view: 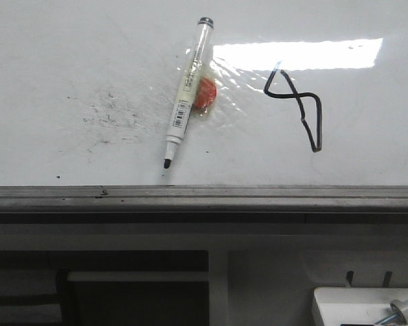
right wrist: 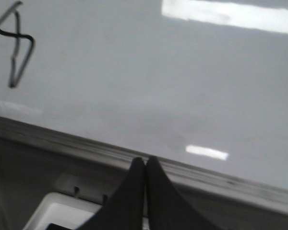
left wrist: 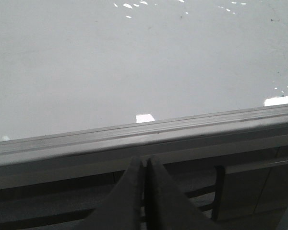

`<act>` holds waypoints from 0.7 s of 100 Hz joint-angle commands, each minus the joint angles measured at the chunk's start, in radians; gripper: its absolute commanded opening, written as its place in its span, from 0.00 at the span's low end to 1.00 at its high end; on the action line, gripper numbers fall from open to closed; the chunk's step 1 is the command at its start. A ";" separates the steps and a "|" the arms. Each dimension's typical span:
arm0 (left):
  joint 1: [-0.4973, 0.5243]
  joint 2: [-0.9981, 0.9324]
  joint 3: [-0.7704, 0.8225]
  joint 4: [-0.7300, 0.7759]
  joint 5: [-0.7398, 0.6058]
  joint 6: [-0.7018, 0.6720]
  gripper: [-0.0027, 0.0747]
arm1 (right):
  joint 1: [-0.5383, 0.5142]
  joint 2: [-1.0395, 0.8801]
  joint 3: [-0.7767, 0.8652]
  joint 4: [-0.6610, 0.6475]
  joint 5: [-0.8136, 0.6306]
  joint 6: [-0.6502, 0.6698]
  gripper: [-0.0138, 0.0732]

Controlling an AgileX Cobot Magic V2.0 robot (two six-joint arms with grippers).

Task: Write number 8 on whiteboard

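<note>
The whiteboard point(view: 68, 54) fills the front view, glossy white with a grey metal edge strip point(view: 204, 197). A crooked black number 8 point(view: 296, 107) with an open end is drawn at its right, also in the right wrist view point(right wrist: 17, 45). A marker pen point(view: 188, 92) lies uncapped on the board, tip toward the edge, beside an orange-red round object point(view: 205, 94). My left gripper point(left wrist: 145, 161) is shut and empty, off the board before its edge. My right gripper point(right wrist: 145, 160) is shut and empty, also before the edge. Neither gripper shows in the front view.
Faint grey speckled smudges point(view: 109, 115) mark the board's left part. A glare patch point(view: 296, 54) lies at the upper right. Below the edge strip is a dark frame point(view: 136, 285) and a white box-like object with a bolt point(view: 367, 305).
</note>
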 commanded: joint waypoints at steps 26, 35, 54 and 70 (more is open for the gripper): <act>0.002 -0.027 0.038 -0.001 -0.045 -0.010 0.01 | -0.125 -0.013 0.014 -0.189 0.054 0.144 0.08; 0.002 -0.027 0.038 -0.001 -0.045 -0.010 0.01 | -0.125 -0.018 0.014 -0.204 0.054 0.144 0.08; 0.002 -0.027 0.038 -0.001 -0.045 -0.010 0.01 | -0.125 -0.019 0.014 -0.217 0.051 0.144 0.08; 0.002 -0.027 0.038 -0.001 -0.045 -0.010 0.01 | -0.125 -0.019 0.014 -0.219 0.050 0.144 0.08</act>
